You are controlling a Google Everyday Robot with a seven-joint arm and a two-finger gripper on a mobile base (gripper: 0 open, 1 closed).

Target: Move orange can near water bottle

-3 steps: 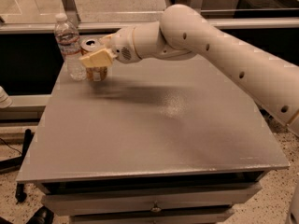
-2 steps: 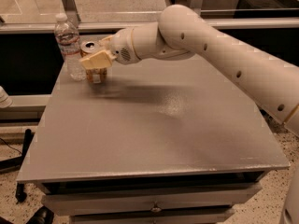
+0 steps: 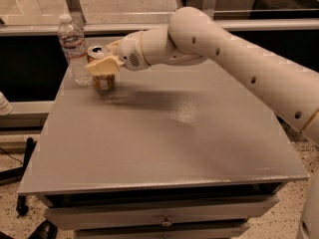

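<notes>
The orange can [image 3: 103,82] stands on the grey table [image 3: 164,133] at its far left, close to the right of the water bottle [image 3: 73,48]. The bottle is upright, clear, with a white cap and a white-and-red label. My gripper [image 3: 100,59] comes in from the right and is opening at the orange can. One pale finger [image 3: 103,66] lies across the can's front and hides its middle. The can's silver top [image 3: 95,51] shows above that finger. The can's base looks to be on the tabletop.
My white arm [image 3: 239,59] spans the table's far right side. A dark ledge and glass rail [image 3: 45,29] run behind the table. The table's left edge lies close to the bottle. A drawer front [image 3: 164,218] sits below the near edge.
</notes>
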